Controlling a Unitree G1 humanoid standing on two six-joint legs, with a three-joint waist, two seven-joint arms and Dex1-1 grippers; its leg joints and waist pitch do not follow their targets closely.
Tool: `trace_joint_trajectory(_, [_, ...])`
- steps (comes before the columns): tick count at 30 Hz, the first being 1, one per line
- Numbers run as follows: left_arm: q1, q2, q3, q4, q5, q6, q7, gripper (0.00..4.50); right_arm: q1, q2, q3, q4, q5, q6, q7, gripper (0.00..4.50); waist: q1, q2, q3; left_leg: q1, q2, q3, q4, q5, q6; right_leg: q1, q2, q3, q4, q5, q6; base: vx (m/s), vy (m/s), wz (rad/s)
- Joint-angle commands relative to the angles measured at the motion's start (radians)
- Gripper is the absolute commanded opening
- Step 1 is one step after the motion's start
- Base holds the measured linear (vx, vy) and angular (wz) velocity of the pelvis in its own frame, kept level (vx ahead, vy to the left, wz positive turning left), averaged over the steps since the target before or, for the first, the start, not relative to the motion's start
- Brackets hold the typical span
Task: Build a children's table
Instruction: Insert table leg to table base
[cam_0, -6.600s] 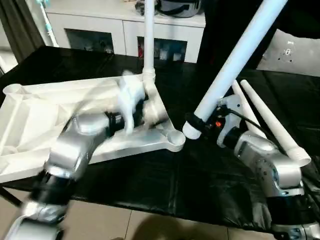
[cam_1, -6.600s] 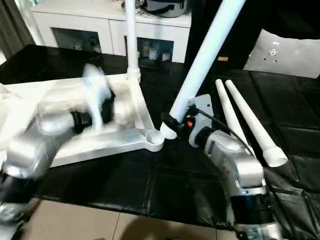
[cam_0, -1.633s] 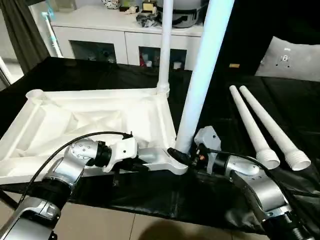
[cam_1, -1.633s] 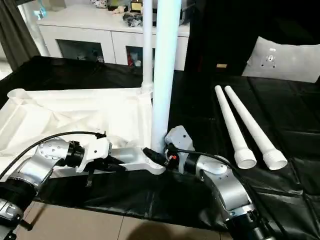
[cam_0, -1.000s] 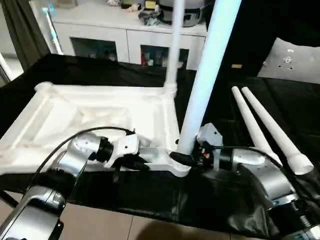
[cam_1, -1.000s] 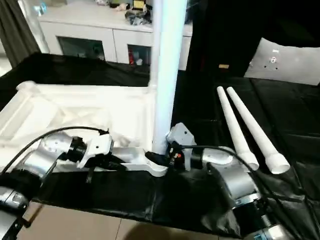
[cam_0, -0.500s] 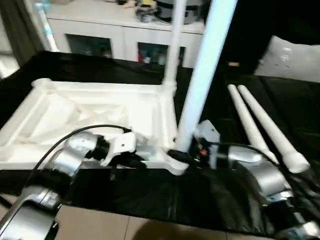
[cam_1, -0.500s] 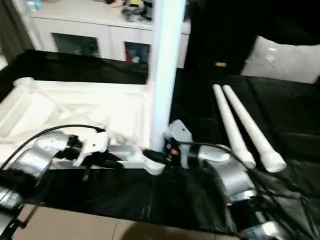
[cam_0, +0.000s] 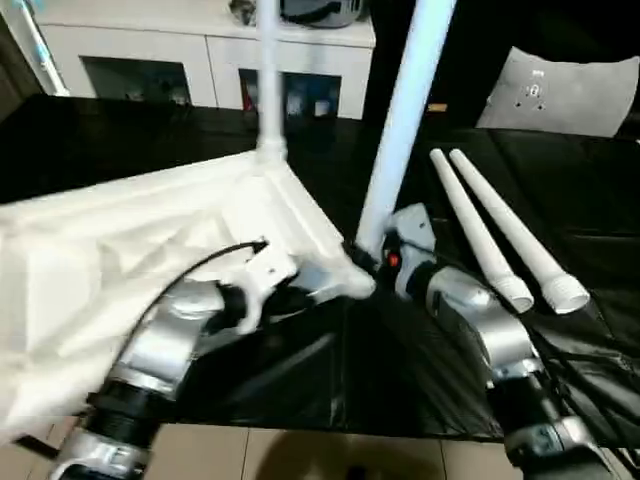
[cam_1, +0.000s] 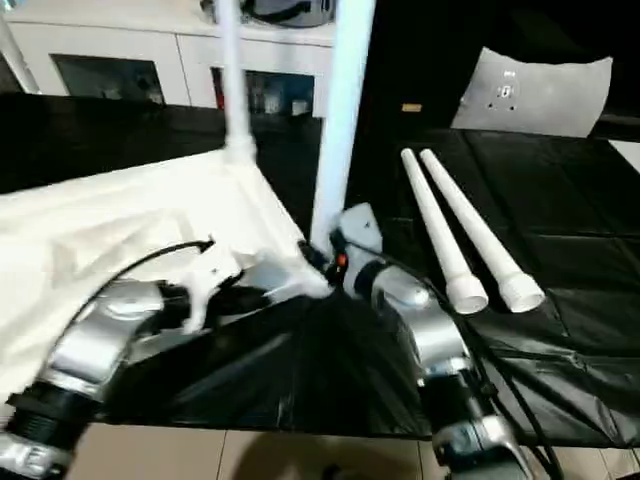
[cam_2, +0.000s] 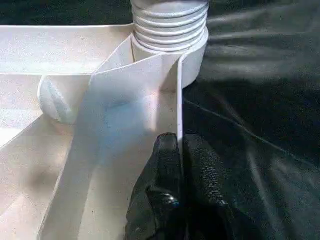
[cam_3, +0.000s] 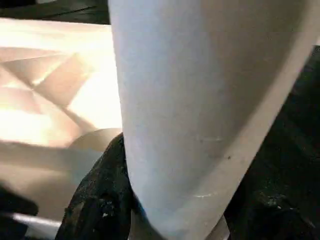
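The top is seen as smooth white plastic with a faint sheen, its thin ribs catching light. The legs are the same smooth white plastic, one ridged at its end. The black cloth is creased and slightly glossy. The fingers are finely pebbled black rubber; the forearms are brushed silver metal.

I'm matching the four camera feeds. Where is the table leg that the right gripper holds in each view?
Left eye view: the leg stands near the centre, running up past the top edge.
Right eye view: the same leg, near the centre.
Left wrist view: its ribbed end, at the far end of the rim.
Right wrist view: its shaft, close up.
Shared landmark: the tabletop corner under it.
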Motion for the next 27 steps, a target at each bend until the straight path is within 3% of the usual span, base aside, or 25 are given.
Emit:
trace_joint_trajectory(1, [-0.053,-0.021,0.012,-0.128,-0.015,0.009,0.02,0.0,0.05,-0.008,0.019,0.146,-0.056,0.096,-0.032,1.92,0.009,0.01,-0.055,-0.005,0.058,-0.016,-0.086,-0.299,0.024,0.039,-0.077,0.061,-0.054,-0.344,-0.182,0.0,0.0,0.0])
trace_joint_trajectory(3, [-0.057,-0.026,0.003,-0.153,-0.002,0.053,0.041,0.0,0.045,0.0,0.025,0.148,-0.048,0.105,-0.017,1.92,0.014,0.009,-0.06,-0.001,0.059,-0.01,-0.081,-0.272,0.029,0.041,-0.075,0.061,-0.047,-0.322,-0.193,0.0,0.0,0.0])
trace_joint_trajectory(5, [-0.056,-0.022,-0.007,-0.17,0.007,0.082,0.051,0.0,0.043,0.004,0.031,0.151,-0.045,0.11,-0.009,1.92,0.016,0.006,-0.065,-0.006,0.056,-0.007,-0.075,-0.207,0.045,0.048,-0.074,0.062,-0.039,-0.251,-0.213,0.029,-0.019,0.02])
trace_joint_trajectory(6, [-0.055,-0.017,-0.017,-0.178,0.018,0.098,0.058,0.0,0.041,0.006,0.034,0.157,-0.044,0.112,-0.004,1.92,0.018,-0.003,-0.069,-0.006,0.056,-0.005,-0.071,-0.184,0.054,0.049,-0.075,0.063,-0.033,-0.246,-0.216,0.0,0.0,0.0])
trace_joint_trajectory(9, [-0.049,-0.005,-0.034,-0.184,0.037,0.11,0.068,0.0,0.039,0.009,0.037,0.168,-0.047,0.111,0.0,1.92,0.023,0.003,-0.07,-0.008,0.056,-0.004,-0.067,-0.143,0.06,0.053,-0.073,0.061,-0.031,-0.235,-0.221,0.0,0.0,0.0])
trace_joint_trajectory(14, [-0.04,0.017,-0.046,-0.194,0.069,0.154,0.101,0.0,0.033,0.008,0.039,0.179,-0.055,0.111,0.005,1.92,0.025,0.007,-0.069,0.002,0.06,-0.005,-0.07,-0.189,0.031,0.05,-0.067,0.058,-0.034,-0.282,-0.208,0.0,0.0,0.0])
trace_joint_trajectory(25, [-0.05,0.073,-0.095,-0.161,0.125,0.125,0.12,0.0,0.014,0.011,0.017,0.211,-0.053,0.089,0.002,1.92,0.025,0.005,-0.077,0.001,0.056,-0.005,-0.065,-0.188,0.022,0.053,-0.065,0.057,-0.032,-0.273,-0.201,0.0,0.0,0.0])
trace_joint_trajectory(26, [-0.05,0.079,-0.098,-0.158,0.124,0.115,0.116,0.0,0.013,0.012,0.016,0.214,-0.052,0.086,0.003,2.27,0.025,0.006,-0.077,0.001,0.056,-0.006,-0.065,-0.186,0.023,0.053,-0.065,0.057,-0.031,-0.269,-0.202,0.0,0.0,0.0])
trace_joint_trajectory(27, [-0.05,0.081,-0.099,-0.156,0.124,0.11,0.115,0.0,0.012,0.012,0.016,0.215,-0.052,0.085,0.003,2.27,0.024,0.006,-0.077,0.001,0.055,-0.006,-0.064,-0.184,0.023,0.053,-0.064,0.056,-0.029,-0.26,-0.205,0.0,0.0,0.0])
